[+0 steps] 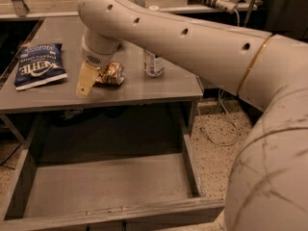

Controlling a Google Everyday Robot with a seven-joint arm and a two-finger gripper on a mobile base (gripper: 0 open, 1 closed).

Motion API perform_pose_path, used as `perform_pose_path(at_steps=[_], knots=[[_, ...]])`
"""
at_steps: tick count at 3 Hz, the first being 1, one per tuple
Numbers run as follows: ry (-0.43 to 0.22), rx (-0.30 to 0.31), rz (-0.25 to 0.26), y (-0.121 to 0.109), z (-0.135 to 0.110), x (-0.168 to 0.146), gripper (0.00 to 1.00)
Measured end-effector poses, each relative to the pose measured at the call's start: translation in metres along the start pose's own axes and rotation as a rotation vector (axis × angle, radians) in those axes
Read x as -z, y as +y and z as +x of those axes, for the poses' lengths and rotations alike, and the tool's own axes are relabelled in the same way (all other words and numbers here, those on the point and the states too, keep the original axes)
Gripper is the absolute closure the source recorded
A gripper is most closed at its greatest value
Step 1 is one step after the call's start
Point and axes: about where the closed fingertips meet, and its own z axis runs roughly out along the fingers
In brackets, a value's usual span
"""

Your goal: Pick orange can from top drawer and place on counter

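Note:
The orange can point(111, 73), dented and shiny, lies on its side on the grey counter point(159, 88), near its front edge. My gripper point(96, 83) hangs over the counter right at the can. One pale yellow finger point(85, 81) stands just left of the can, with the jaws spread; the other finger is hidden behind the can. The top drawer point(110, 184) is pulled out below the counter, and nothing lies on its flat grey floor.
A blue chip bag point(38, 64) lies at the counter's left. A clear plastic bottle point(153, 61) stands just right of the can. My large white arm point(216, 47) crosses the right side of the view. A cable point(216, 134) runs over the speckled floor at right.

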Motion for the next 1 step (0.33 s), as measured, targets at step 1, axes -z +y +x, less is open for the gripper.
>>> perform_pose_path(at_steps=[1], knots=[[0.0, 0.0, 0.0, 0.0, 0.0, 0.0, 0.0]])
